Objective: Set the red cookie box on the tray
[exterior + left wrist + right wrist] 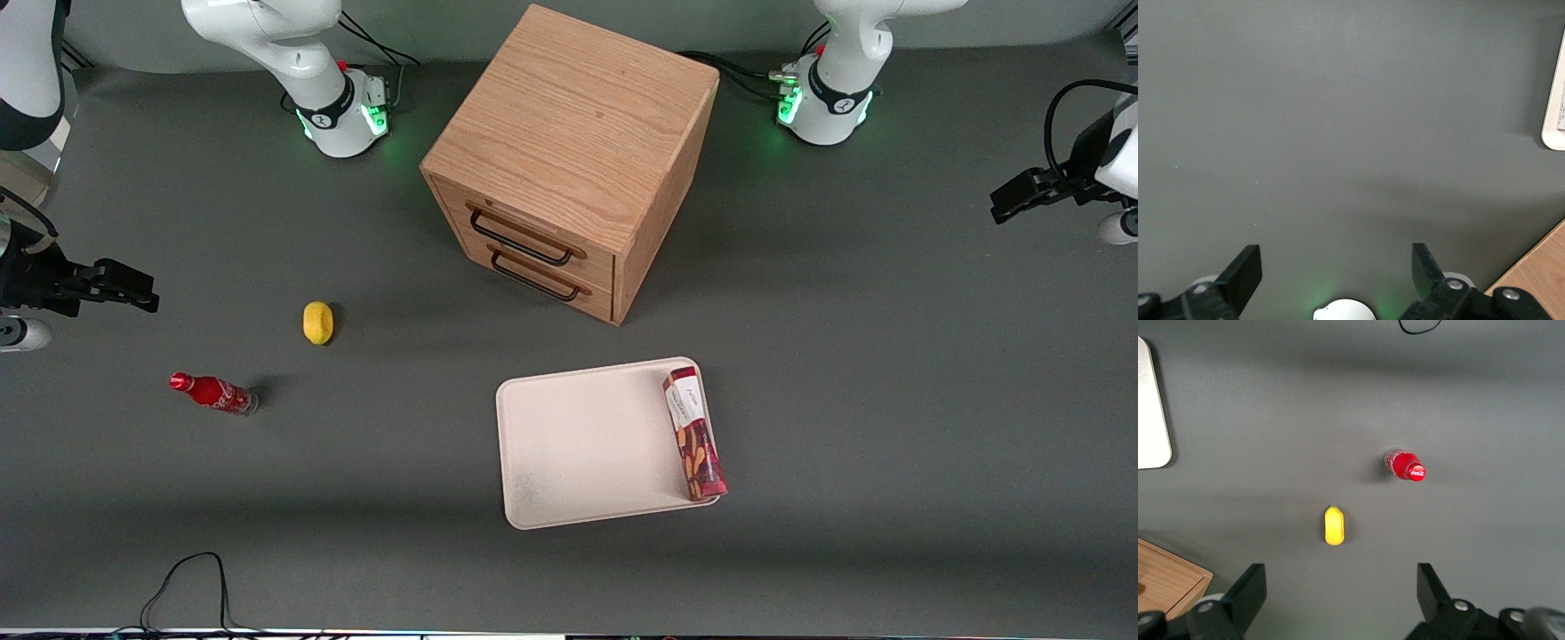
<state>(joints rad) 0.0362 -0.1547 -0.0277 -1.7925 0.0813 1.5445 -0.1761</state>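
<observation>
I see the red cookie box (694,433) lying flat on the tray (578,444), along the tray's edge toward the working arm's end of the table. Its long axis runs nearer-to-farther from the front camera, tilted slightly: the white end panel points away from the camera toward the wooden drawer cabinet (569,160), and the red end with the tan stick pictures points toward the camera, reaching the tray's near corner and seeming to sit on or just over the rim there. The rest of the tray is bare cream surface.

My gripper (1013,197) hangs well apart from the box, out at the working arm's end of the table and farther from the camera than the tray. In the left wrist view its fingers (1245,270) stand wide apart with nothing between them, only grey tabletop below, with a sliver of the tray and a corner of the cabinet at the edge of the frame.

The table (889,400) is a plain dark grey mat. The cabinet stands farther from the camera than the tray, two drawers with dark handles facing it. Toward the parked arm's end are a yellow lemon (317,322) and, nearer the camera, a small red soda bottle (213,393) standing upright. A black cable (187,578) loops at the near edge.
</observation>
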